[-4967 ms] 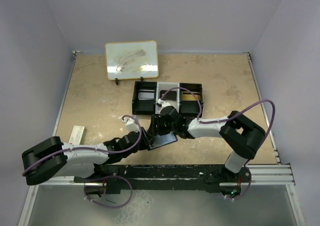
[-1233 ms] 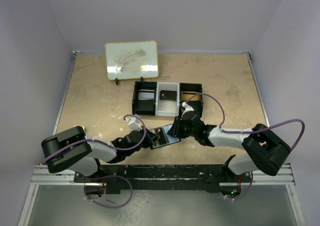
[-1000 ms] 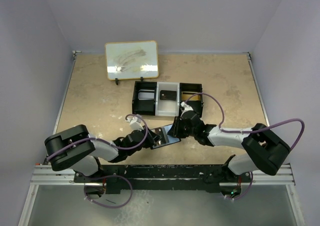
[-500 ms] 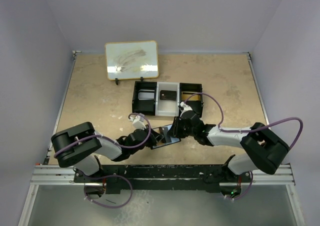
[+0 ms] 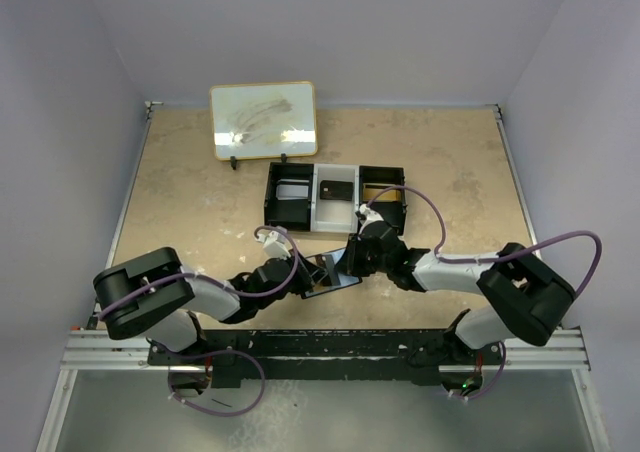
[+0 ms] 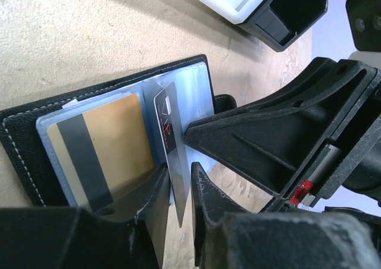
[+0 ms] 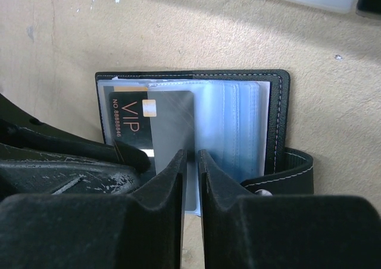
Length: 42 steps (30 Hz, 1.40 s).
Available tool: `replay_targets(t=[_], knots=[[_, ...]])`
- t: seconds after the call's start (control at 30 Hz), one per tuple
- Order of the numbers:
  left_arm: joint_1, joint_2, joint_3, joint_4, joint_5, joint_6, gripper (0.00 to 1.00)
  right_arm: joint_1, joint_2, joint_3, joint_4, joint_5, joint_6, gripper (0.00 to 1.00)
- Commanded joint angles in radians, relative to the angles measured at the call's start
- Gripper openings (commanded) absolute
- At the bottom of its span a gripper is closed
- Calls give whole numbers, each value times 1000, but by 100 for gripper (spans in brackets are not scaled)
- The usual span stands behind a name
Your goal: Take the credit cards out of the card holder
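The black card holder (image 5: pixel 335 273) lies open on the table between both grippers. In the left wrist view its black cover (image 6: pixel 24 144) frames clear sleeves with a gold striped card (image 6: pixel 107 144) inside. A black VIP card (image 6: pixel 168 126) stands out of a sleeve, and my left gripper (image 6: pixel 180 177) is slightly open around its lower edge. In the right wrist view the VIP card (image 7: pixel 149 123) lies left of the blue-grey sleeves (image 7: pixel 232 126). My right gripper (image 7: pixel 190 156) is shut at the VIP card's edge. The closure tab (image 7: pixel 286 174) sticks out at the right.
The black-and-white three-compartment tray (image 5: pixel 290 172) stands just behind the grippers, with a black card (image 5: pixel 334 189) in its middle compartment. A small whiteboard (image 5: pixel 263 119) stands at the back left. The two grippers (image 5: pixel 325 269) nearly touch over the holder.
Five seconds ago my right gripper was at the card holder; a black card already lay in the tray. Over the last second my left gripper closed at the VIP card and began to open again.
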Motion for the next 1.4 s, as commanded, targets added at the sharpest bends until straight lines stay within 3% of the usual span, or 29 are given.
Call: replay_targets(t=[0.0, 0.13, 0.3, 0.63, 0.93, 1.07, 1.37], knots=[[-1, 32, 41, 91, 38, -5, 19, 5, 44, -12, -68, -17, -31, 16], [0, 50, 38, 108, 40, -11, 17, 5, 44, -16, -65, -20, -28, 15], [0, 35, 24, 102, 39, -5, 0, 4, 35, -19, -70, -22, -14, 15], [-1, -168, -56, -87, -16, 14, 0, 4, -40, 25, -123, 1, -16, 23], [0, -392, -65, -266, -51, 64, 0, 4, -144, 33, -55, -111, -3, 37], [0, -437, -51, -294, -48, 83, 0, 4, -158, -4, 43, -171, 34, 46], [-1, -454, -58, -246, -15, 79, 0, -1, -149, -32, 172, -240, 74, 53]])
